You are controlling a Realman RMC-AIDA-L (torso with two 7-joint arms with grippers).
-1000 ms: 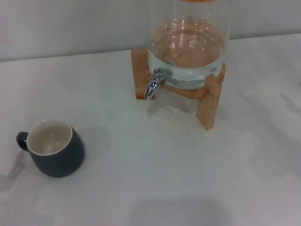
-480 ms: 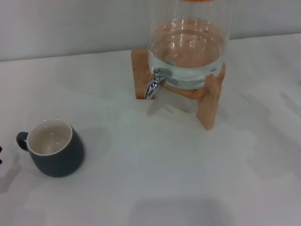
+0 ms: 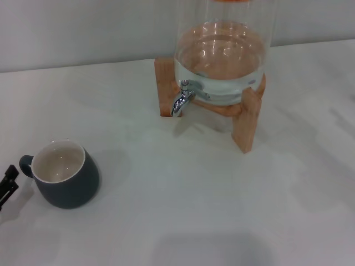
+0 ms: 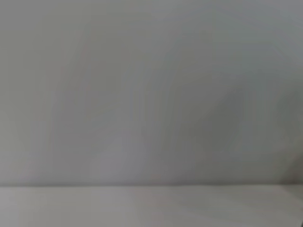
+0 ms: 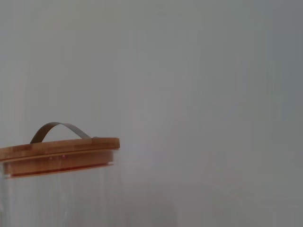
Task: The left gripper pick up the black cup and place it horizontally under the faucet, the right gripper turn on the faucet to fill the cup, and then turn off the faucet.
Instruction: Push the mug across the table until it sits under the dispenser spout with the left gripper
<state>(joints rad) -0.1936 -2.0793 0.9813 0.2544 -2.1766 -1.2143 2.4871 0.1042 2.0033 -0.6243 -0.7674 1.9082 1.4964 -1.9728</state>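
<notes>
The black cup (image 3: 65,177) stands upright on the white table at the near left, cream inside showing, its loop handle pointing left. The tip of my left gripper (image 3: 8,182) enters at the left edge of the head view, just left of the cup's handle and apart from it. The chrome faucet (image 3: 181,99) hangs at the base of the clear glass jar (image 3: 222,61), which holds water. My right gripper is out of view. The left wrist view shows only a blank wall and table.
The jar sits on a wooden stand (image 3: 247,119) at the back centre. Its wooden lid with a metal handle (image 5: 59,151) shows in the right wrist view. The white table (image 3: 183,205) stretches between the cup and the stand.
The left gripper's tip has come into the head view from the left edge, moving toward the cup's handle. The cup and the jar have not moved.
</notes>
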